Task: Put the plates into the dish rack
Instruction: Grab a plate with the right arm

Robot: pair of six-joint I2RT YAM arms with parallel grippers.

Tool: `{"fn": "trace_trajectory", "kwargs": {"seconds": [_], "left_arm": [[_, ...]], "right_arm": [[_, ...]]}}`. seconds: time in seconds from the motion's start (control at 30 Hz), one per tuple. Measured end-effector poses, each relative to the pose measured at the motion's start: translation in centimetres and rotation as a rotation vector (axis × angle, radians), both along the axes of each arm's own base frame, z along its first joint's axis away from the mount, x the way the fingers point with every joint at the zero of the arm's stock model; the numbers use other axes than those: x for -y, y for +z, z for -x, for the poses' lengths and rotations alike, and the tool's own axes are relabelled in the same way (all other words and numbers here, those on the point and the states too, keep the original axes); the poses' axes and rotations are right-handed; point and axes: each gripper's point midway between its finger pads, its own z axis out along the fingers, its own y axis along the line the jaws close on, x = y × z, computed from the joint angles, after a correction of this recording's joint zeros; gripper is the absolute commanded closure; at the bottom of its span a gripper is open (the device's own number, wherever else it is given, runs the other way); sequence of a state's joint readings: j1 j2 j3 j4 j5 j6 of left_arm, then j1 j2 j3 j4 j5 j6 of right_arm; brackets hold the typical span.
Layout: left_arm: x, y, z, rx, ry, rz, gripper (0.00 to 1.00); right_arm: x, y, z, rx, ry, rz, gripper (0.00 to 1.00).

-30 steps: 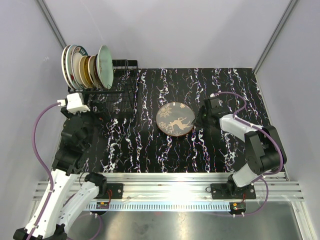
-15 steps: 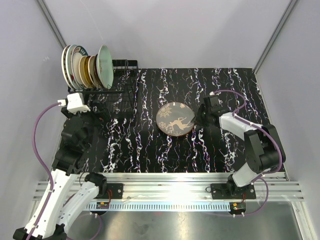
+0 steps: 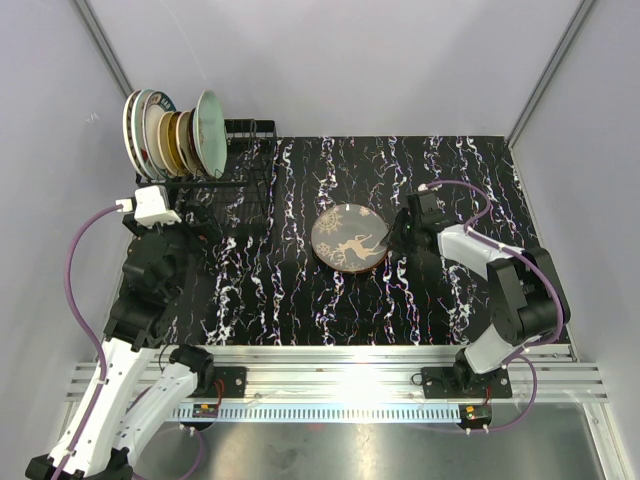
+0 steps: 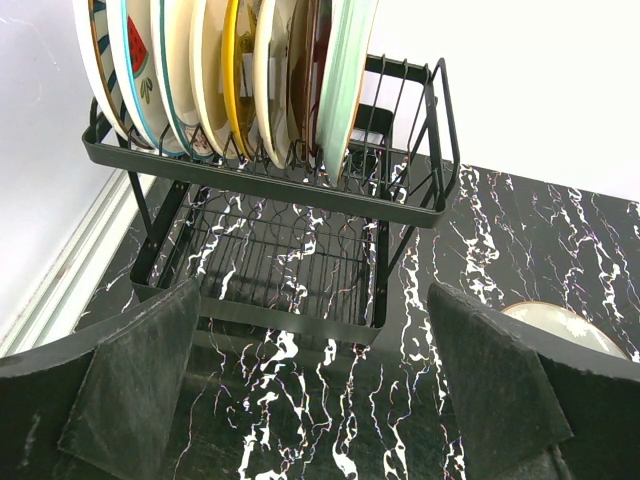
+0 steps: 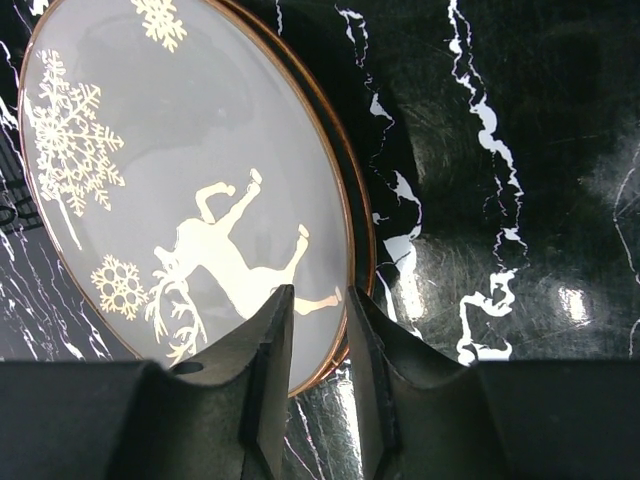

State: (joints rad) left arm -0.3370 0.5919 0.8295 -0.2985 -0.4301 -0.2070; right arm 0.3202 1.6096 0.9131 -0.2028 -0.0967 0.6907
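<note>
"Checking the right side first: what has the right gripper (image 5: 317, 300) got?" asks the spotter.

"Jaws narrow, not yet closed on the rim of the brown deer plate (image 5: 190, 200)," the recorder answers. "One finger lies over the pale face by the deer's hind legs, the other outside the copper edge."

"Where does that plate sit?"

"Near the middle of the black marbled table (image 3: 300, 300), well apart from the dish rack (image 4: 270, 185). Whether the edge between the fingers is off the surface cannot be told."

"And the rack?"

"Far left corner of the table, against the wall. A row of plates (image 4: 205, 70) stands on edge in its upper tier, packed close and leaning slightly. A yellow plate (image 4: 232, 70) shows mid-row, and the pale green plate (image 4: 345, 80) is the rightmost. A plate at the left end bears a watermelon slice."

"Left gripper (image 4: 312, 330)?"

"Jaws spread wide, nothing between them — both dark pads in view. It hangs well above the table, just in front of the rack and facing it, touching neither rack nor plates. The deer plate's edge shows at the right of the left wrist view, beyond the right-hand pad."
</note>
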Motion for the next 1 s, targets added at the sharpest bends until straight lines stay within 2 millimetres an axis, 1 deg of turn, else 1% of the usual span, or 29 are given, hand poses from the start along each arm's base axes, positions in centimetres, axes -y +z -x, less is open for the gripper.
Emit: {"fn": "trace_trajectory", "kwargs": {"seconds": [0.33, 0.6, 1.0], "left_arm": [[0.07, -0.01, 0.0, 0.0, -0.003, 0.0, 0.01], [0.1, -0.05, -0.03, -0.002, -0.003, -0.001, 0.01], [0.25, -0.05, -0.02, -0.002, -0.009, -0.001, 0.01]], "right_arm": [[-0.1, -0.06, -0.14, -0.002, -0.01, -0.009, 0.61], [-0.1, -0.59, -0.06, -0.021, -0.018, -0.008, 0.61], [-0.45, -0.76, -0.54, -0.017, -0.033, -0.031, 0.59]]}}
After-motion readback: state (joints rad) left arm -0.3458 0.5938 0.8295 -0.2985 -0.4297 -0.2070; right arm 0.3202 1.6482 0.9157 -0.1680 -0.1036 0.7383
